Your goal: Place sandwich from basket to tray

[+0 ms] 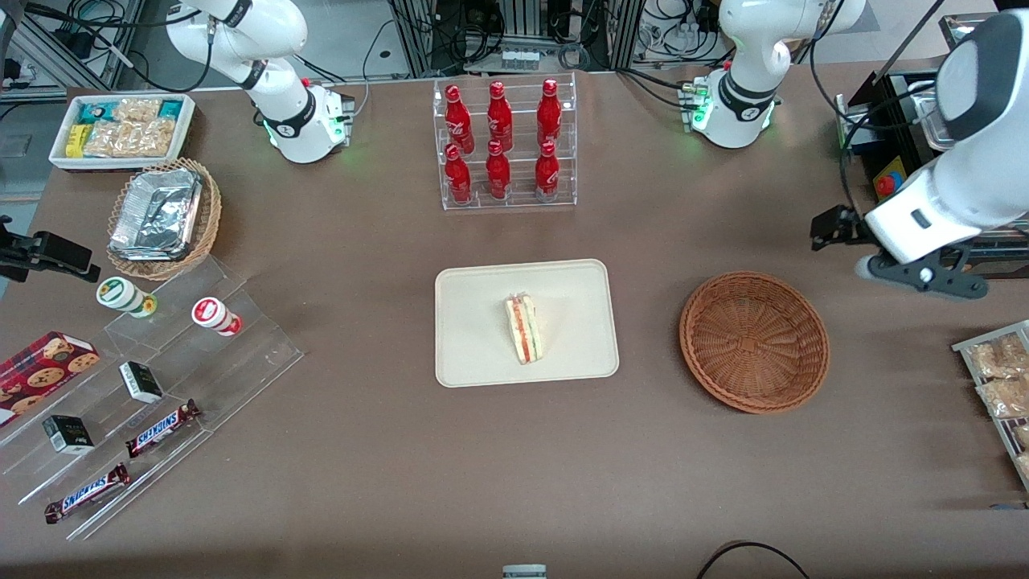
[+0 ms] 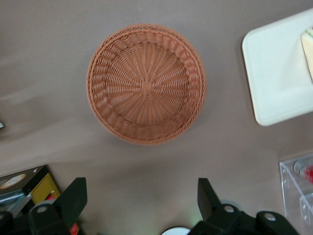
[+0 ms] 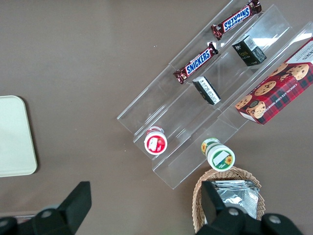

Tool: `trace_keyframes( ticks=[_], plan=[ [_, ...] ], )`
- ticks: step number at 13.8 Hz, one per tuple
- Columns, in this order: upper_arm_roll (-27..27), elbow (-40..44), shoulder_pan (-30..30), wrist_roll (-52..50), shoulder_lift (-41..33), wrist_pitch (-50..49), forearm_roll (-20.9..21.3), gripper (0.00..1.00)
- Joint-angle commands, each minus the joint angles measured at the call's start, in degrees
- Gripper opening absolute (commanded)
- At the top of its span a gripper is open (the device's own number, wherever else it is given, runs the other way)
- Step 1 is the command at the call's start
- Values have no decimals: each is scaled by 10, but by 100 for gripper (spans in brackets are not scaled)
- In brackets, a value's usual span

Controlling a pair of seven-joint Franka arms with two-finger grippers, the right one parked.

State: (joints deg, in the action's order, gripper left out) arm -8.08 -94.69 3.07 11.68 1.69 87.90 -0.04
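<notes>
The sandwich (image 1: 524,328), a pale wedge with red, orange and green layers, lies on the cream tray (image 1: 482,297) in the middle of the table. The reddish-brown wicker basket (image 1: 754,342) stands beside the tray, toward the working arm's end, with nothing in it. My left gripper (image 1: 828,227) hangs high above the table, farther from the front camera than the basket, open and holding nothing. In the left wrist view the fingers (image 2: 78,193) stand wide apart around the gripper's middle (image 2: 142,186), with the basket (image 2: 146,83), the tray's corner (image 2: 279,73) and a sliver of the sandwich (image 2: 308,46) below.
A clear rack of red bottles (image 1: 504,145) stands farther from the front camera than the tray. A white snack bin (image 1: 122,129), a tan basket with foil containers (image 1: 161,217) and a clear stepped stand with snacks (image 1: 161,386) lie toward the parked arm's end. Snack packets (image 1: 1001,386) lie near the working arm.
</notes>
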Motion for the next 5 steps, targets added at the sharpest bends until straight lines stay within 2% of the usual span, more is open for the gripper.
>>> trace_keyframes(
  ticks=[1,5],
  plan=[
    [-30,-2,50,35,-38,-37,1,100],
    [-21,51,61,34,-41,-93,5,100]
  ],
)
